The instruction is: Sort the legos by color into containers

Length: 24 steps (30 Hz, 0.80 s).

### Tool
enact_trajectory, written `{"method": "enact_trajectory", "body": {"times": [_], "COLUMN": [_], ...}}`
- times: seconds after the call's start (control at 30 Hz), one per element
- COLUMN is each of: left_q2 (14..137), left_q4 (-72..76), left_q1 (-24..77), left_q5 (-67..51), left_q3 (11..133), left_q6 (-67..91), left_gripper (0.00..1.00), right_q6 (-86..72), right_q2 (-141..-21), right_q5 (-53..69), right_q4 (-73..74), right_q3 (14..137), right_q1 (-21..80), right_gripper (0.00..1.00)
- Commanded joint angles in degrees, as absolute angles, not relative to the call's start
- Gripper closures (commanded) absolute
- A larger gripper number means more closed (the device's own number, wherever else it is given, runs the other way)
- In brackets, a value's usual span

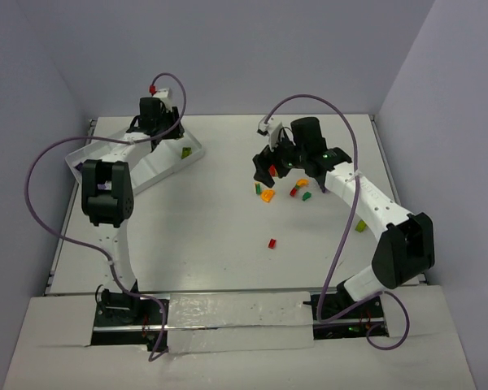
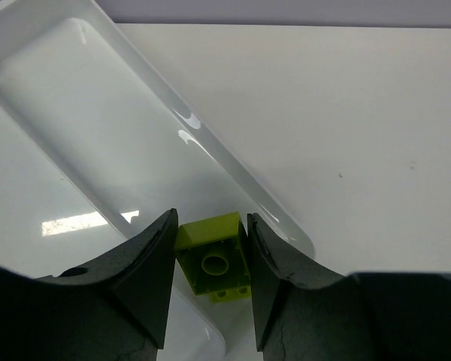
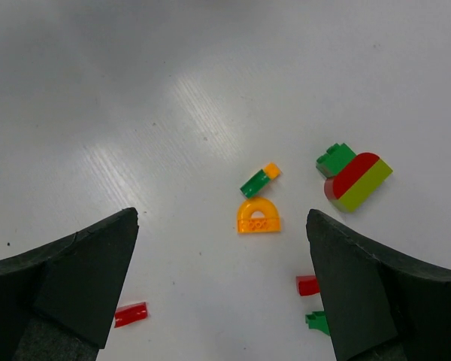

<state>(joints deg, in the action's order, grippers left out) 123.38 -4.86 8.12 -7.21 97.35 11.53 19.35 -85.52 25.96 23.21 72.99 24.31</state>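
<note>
My left gripper point(image 2: 210, 259) is shut on a lime brick point(image 2: 210, 252) and holds it over the right end of the white tray point(image 2: 98, 135), underside toward the camera. A second lime piece point(image 2: 227, 294) shows just beneath it. In the top view the held lime brick point(image 1: 185, 152) is at the tray's right end point(image 1: 159, 166). My right gripper point(image 3: 222, 226) is open wide and empty above the table. Below it lie an orange arch point(image 3: 258, 216), a green-and-orange bar point(image 3: 258, 180), a red-and-lime dome point(image 3: 358, 180) and small red point(image 3: 307, 285) and green point(image 3: 316, 321) bricks.
A red brick point(image 1: 272, 243) lies alone mid-table, also seen in the right wrist view point(image 3: 131, 313). A lime brick point(image 1: 361, 227) sits beside the right forearm. Another green brick point(image 3: 335, 158) touches the dome. Purple cables loop over both arms.
</note>
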Motion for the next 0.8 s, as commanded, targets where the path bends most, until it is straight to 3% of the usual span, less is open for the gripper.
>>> {"method": "enact_trajectory", "body": {"times": [0.0, 0.13, 0.17, 0.2, 0.33, 0.6, 0.77], "left_q2": [125.8, 128.9, 129.8, 129.8, 131.3, 131.4, 127.1], "left_q4": [-0.9, -1.9, -2.2, -2.5, -4.7, -7.7, -9.4], "left_q1": [8.3, 8.3, 8.3, 8.3, 8.3, 8.2, 8.5], "left_q5": [-2.0, -1.3, -1.0, -0.9, -0.5, -0.3, -0.7], "left_q3": [103.6, 106.4, 107.1, 107.3, 108.9, 111.6, 110.9], "left_q6": [8.7, 8.9, 9.2, 9.2, 9.4, 9.6, 9.3], "left_gripper": [0.91, 0.79, 0.7, 0.69, 0.44, 0.3, 0.27], "right_q6": [19.6, 20.0, 19.9, 19.9, 19.2, 17.6, 22.1], "right_q2": [-82.8, -83.1, -83.3, -83.6, -84.7, -87.3, -84.4], "right_q5": [25.5, 24.3, 23.7, 23.4, 19.3, 13.7, 15.4], "right_q4": [21.7, 21.5, 21.6, 21.8, 22.2, 26.8, 36.1], "right_q3": [71.5, 71.1, 71.2, 71.4, 72.3, 75.6, 75.5], "right_q1": [23.8, 23.6, 23.6, 23.6, 23.0, 19.5, 12.5], "right_gripper": [0.0, 0.0, 0.0, 0.0, 0.0, 0.01, 0.08]}}
